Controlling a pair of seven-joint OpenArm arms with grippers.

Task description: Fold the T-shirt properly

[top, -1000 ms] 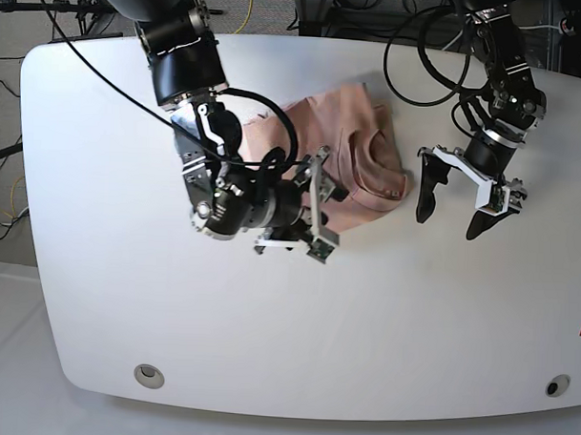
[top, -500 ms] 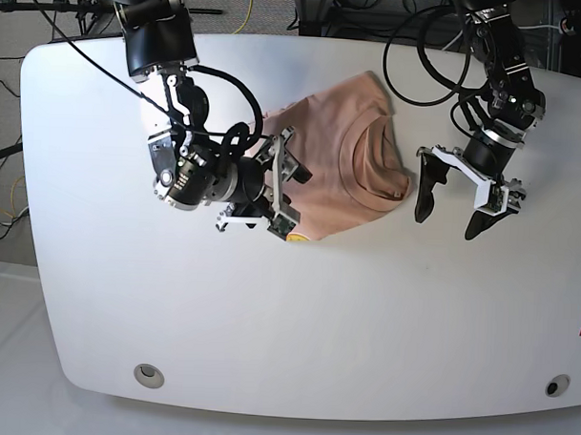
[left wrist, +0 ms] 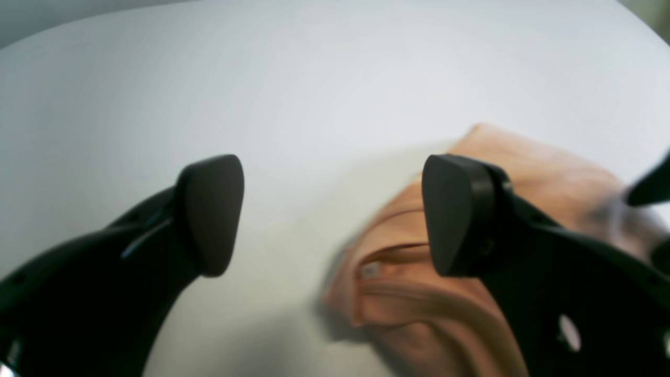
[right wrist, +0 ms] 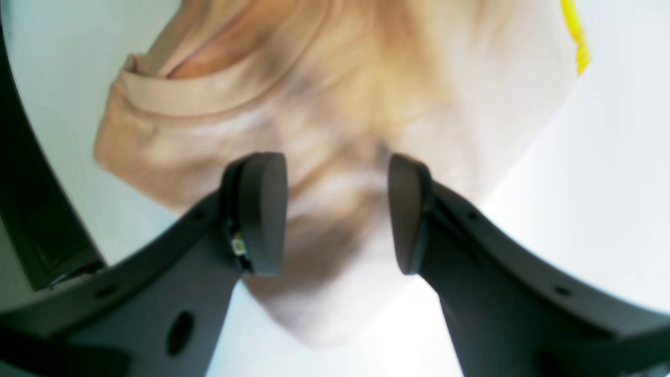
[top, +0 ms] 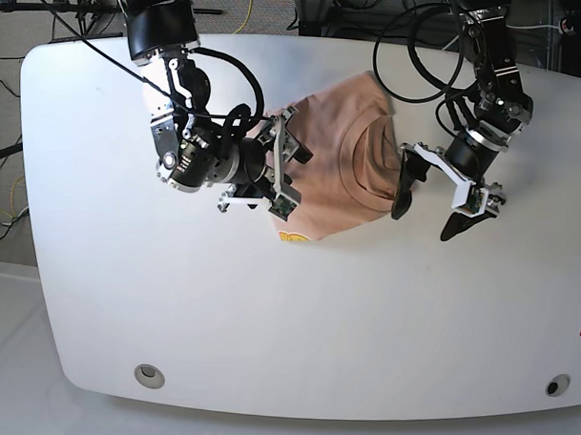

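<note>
A peach T-shirt (top: pixel 340 167) lies bunched into a compact, rumpled bundle toward the far side of the white table (top: pixel 296 332), its collar facing up and a sliver of yellow print showing at its near edge. The right gripper (top: pixel 278 174) hovers over the shirt's edge with jaws partly apart and holding nothing, while the left gripper (top: pixel 444 194), spread wide and empty, hangs just beside the collar. The fold looks largely made, though the creased, uneven bundle likely needs tidying.

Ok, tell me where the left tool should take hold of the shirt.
Probably the collar-side edge of the shirt, coming in from the bare table side. The open left tool already stands beside that edge, and the fold there looks thick enough to pinch.
</note>
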